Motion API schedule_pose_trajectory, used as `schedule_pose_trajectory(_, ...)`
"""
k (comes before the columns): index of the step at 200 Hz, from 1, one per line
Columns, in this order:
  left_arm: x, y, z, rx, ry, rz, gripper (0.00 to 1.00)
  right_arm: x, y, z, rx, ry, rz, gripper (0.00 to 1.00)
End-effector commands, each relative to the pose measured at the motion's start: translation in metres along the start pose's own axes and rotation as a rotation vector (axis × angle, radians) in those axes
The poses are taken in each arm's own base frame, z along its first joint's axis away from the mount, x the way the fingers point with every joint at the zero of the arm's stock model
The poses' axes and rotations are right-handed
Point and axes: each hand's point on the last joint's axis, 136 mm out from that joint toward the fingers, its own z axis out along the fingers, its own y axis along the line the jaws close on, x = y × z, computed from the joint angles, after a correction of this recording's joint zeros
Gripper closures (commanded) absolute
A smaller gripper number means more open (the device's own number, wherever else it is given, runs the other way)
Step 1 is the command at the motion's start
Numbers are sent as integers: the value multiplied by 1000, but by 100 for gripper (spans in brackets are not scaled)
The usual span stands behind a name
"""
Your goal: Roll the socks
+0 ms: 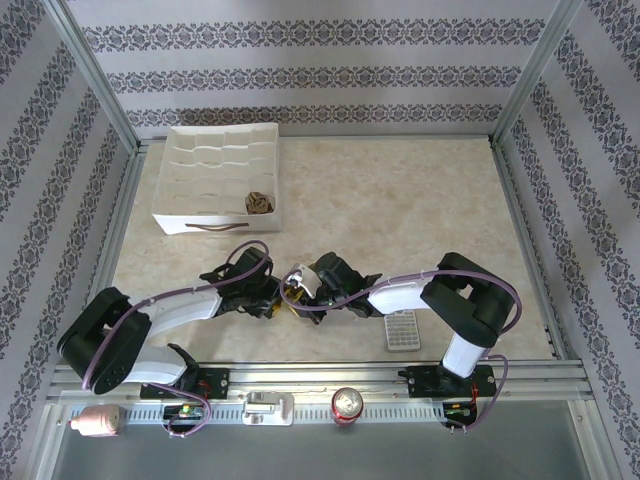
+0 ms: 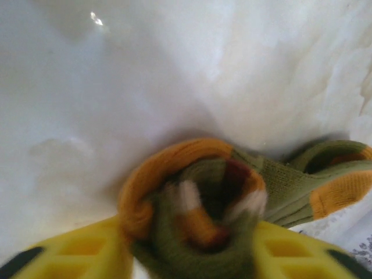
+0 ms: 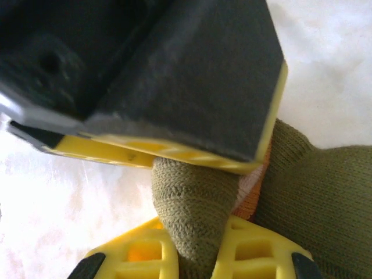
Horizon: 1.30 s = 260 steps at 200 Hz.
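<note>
The olive green sock (image 2: 197,232) with orange toe and striped cuff is wound into a loose roll, its free end (image 2: 340,192) trailing right on the table. My left gripper (image 2: 195,253) is closing on that roll, a yellow finger (image 2: 87,253) pressed to each side. My right gripper (image 3: 195,258) is shut on a fold of the same sock (image 3: 192,197), right under the left gripper's black and yellow finger (image 3: 174,75). From above, both grippers meet at the sock (image 1: 291,293) near the table's front middle. The brown patterned sock (image 1: 260,202) sits rolled in a box compartment.
A white divided box (image 1: 215,160) stands at the back left. A grey calculator (image 1: 402,330) lies by the right arm. A can (image 1: 348,403) and a pink object (image 1: 95,422) rest on the front rail. Patterned walls enclose the table.
</note>
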Motion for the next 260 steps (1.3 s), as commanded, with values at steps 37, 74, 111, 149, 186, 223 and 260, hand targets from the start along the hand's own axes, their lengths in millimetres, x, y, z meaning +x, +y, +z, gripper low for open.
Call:
schedule_pose_trajectory(37,-8,90,-26,-274,-74,-107,100,86,-34,8,100,424,-121,100)
schedule_pose_trajectory(74,-9,117,-46,-219,-110,-231,100,39,-23,18,40,389,-459,99)
schedule_pose_trajectory(111,-5,115,-44,-257,-103,-272,100,0,-4,3,117,237,-587,57)
schedule_pose_trajectory(149,2,121,-50,-465,-104,-284,100,-14,24,-29,186,76,-520,48)
schedule_pose_trajectory(186,4,116,-47,-525,-99,-298,100,-17,54,-31,277,9,-563,47)
schedule_pose_trajectory(223,5,112,-48,-555,-97,-281,100,-34,50,-16,425,11,-695,46)
schedule_pose_trajectory(260,4,108,-48,-547,-99,-280,100,-28,50,5,433,86,-802,48)
